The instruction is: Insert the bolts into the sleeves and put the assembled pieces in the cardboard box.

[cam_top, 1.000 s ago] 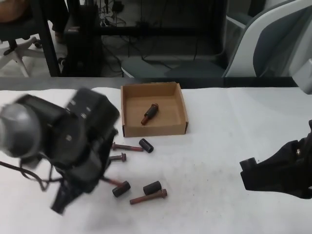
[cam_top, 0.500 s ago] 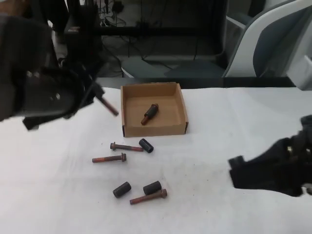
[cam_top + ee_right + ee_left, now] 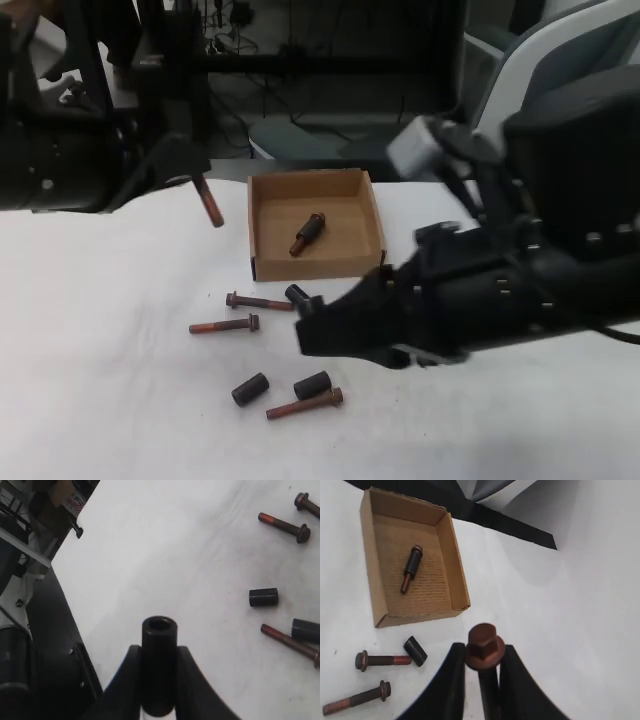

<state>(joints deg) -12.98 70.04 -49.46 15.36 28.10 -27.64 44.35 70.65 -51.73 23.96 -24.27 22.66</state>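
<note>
Bolt [image 3: 209,205] hangs above the bench, left of the box [image 3: 318,267], shank slanting down, pinched by the left gripper [image 3: 483,666]. The right gripper [image 3: 159,662] clamps a sleeve [image 3: 159,632], bore outward. They are well apart, and their axes likely need aligning.

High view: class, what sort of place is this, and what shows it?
Probably a robotics lab or workshop: a white-covered bench with loose rusty-brown metal bolts and black cylindrical sleeves, two black robot arms over it, a grey office chair and tangled cables behind.
</note>
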